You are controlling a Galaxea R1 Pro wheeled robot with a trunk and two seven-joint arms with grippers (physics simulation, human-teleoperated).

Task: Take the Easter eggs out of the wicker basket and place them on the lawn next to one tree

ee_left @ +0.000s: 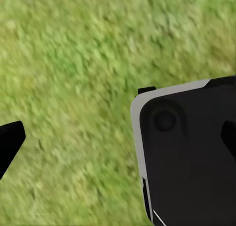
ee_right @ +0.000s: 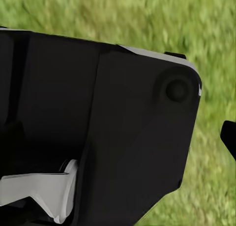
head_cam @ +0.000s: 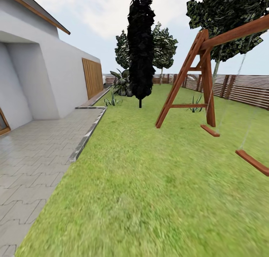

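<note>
The eggs, the wicker basket and the thick-trunked tree are out of view. The lawn (head_cam: 149, 182) stretches ahead through the garden to the slatted wooden fence (head_cam: 243, 89). In the left wrist view my left gripper (ee_left: 120, 141) hangs open over grass (ee_left: 73, 63), one black fingertip (ee_left: 11, 143) at each side and nothing between them. My right gripper (ee_right: 118, 137) also looks open over grass, with one fingertip (ee_right: 229, 137) showing and the other hidden against my dark body (ee_right: 98, 127).
A wooden swing set (head_cam: 201, 74) stands to the right, its two seats (head_cam: 252, 161) hanging low. A dark, almost black bushy tree (head_cam: 141, 44) rises straight ahead, thin-trunked trees (head_cam: 162, 48) behind it. Grey paving (head_cam: 33, 160) and a white house (head_cam: 41, 74) border the left.
</note>
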